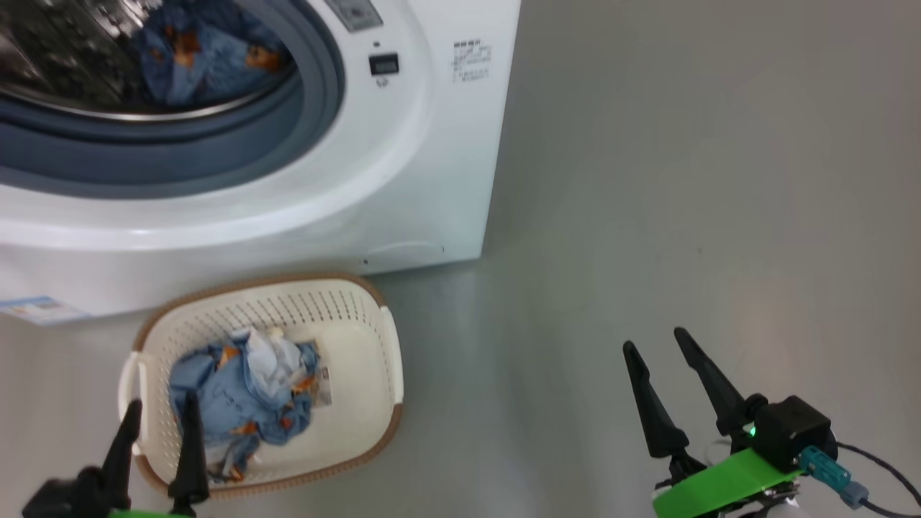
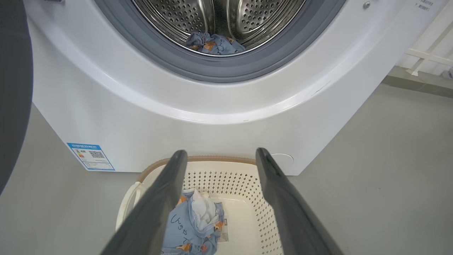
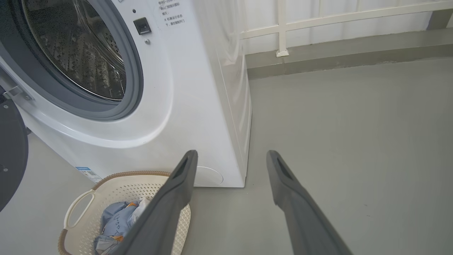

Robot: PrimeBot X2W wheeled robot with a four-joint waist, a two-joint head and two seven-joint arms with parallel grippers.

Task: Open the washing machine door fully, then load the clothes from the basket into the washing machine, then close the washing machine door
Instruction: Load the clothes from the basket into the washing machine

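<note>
The white washing machine (image 1: pixel 403 165) stands with its drum exposed. One piece of the clothes (image 1: pixel 194 57), blue with orange bears, lies inside the drum (image 2: pixel 216 44). More of the clothes (image 1: pixel 241 399) lie bunched in the cream basket (image 1: pixel 360 316) on the floor in front of the machine. My left gripper (image 1: pixel 162 406) is open and empty, hovering above the basket's near left edge (image 2: pixel 219 152). My right gripper (image 1: pixel 658 345) is open and empty over bare floor, well to the right of the basket (image 3: pixel 230 154). The washing machine door (image 2: pixel 14 88) shows as a dark edge swung out at the left.
Grey floor (image 1: pixel 683 180) stretches to the right of the machine. A white railing (image 3: pixel 283 32) and a low ledge run along the back wall. A blue label sticker (image 2: pixel 90 156) sits at the machine's lower left corner.
</note>
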